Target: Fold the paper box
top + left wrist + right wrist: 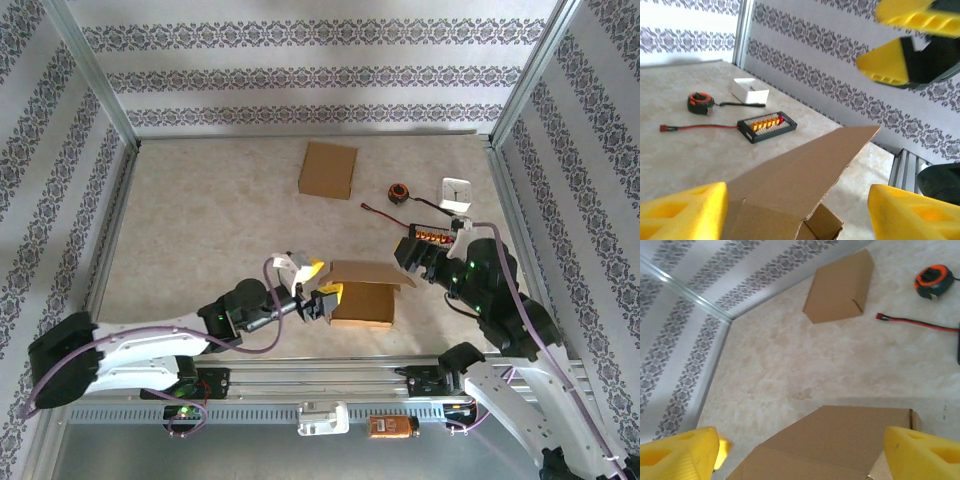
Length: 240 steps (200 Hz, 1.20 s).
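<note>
The brown paper box (363, 303) sits near the table's front, its lid flap (372, 272) raised and slanting. My left gripper (325, 288) is at the box's left side, open, and its yellow fingers (682, 212) straddle the flap's edge (805, 165) without touching. My right gripper (410, 257) hovers at the box's back right corner, open. Its yellow fingers (922, 455) flank the flap (840, 440) from above, apart from it. In the left wrist view the right gripper's fingers (900, 42) show at upper right.
A second flat folded box (328, 170) lies at the back. To the right of it are an orange-and-black tape measure (400, 191), a small white clock (455, 192), a black board with orange parts (433, 237) and a red-tipped cable (378, 210). Metal frame rails border the table.
</note>
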### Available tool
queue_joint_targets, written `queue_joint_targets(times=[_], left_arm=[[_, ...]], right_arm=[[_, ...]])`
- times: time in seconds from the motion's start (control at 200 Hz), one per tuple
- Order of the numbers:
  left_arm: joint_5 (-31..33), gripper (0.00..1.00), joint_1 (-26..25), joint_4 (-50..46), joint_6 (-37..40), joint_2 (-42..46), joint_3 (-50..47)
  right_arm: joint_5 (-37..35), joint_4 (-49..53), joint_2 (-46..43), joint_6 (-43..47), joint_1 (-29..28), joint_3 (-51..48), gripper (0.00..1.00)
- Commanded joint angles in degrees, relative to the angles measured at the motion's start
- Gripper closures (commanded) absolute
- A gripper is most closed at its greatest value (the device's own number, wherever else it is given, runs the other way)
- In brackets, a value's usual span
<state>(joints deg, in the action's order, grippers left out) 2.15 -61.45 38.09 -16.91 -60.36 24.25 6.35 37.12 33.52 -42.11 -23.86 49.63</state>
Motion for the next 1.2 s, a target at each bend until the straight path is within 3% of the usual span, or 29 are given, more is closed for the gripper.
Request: queue_joint_targets(times=[0.0,0.095,0.215,0.285,0.355,0.465,0.565,0.874,0.984,1.194], left_arm=[[5.1,0.22,-0.7,-12.3,2.0,7.9,1.6],[11.3,0.18,-0.6,-23.4,-2.5,14.8,5.1],[23.2,0.35,1.7,-47.2,-18.4,15.5,15.9],[20.9,0.38,5.7,-59.2,-28.2,13.0,21.9],[11.6,0.38,10.8,-64.1,-36.1,9.9,25.6],[-4.8,0.37,17.2,-58.7,-45.3,5.8,25.3],[-13.2,0.36,18.9,-47.1,-49.4,2.6,22.6],[-26.9,0.2,20.7,-27.9,-53.9,-13.1,19.7],[-28.6,0.21,20.7,-23.7,-54.2,-16.8,18.8],[-35.7,0.29,20.6,-23.5,-49.2,-23.6,20.1]], right_arm=[[3.6,5.8,4.9,-2.0,3.6,3.7,0.17],[8.1,9.9,9.8,-1.5,7.8,5.6,0.2],[14.2,12.8,13.9,-0.6,12.9,5.5,0.27],[17.3,13.0,15.1,-0.2,14.4,4.6,0.29],[19.3,13.0,15.9,0.2,14.7,3.4,0.3],[21.7,12.6,17.2,-0.1,14.8,0.9,0.29],[21.5,12.2,18.4,-1.5,14.8,-1.1,0.26],[24.9,7.5,22.3,-2.6,14.7,-5.6,0.32],[22.9,6.3,21.3,-2.5,14.6,-7.6,0.4],[20.5,4.6,20.7,-1.5,14.7,-9.7,0.44]])
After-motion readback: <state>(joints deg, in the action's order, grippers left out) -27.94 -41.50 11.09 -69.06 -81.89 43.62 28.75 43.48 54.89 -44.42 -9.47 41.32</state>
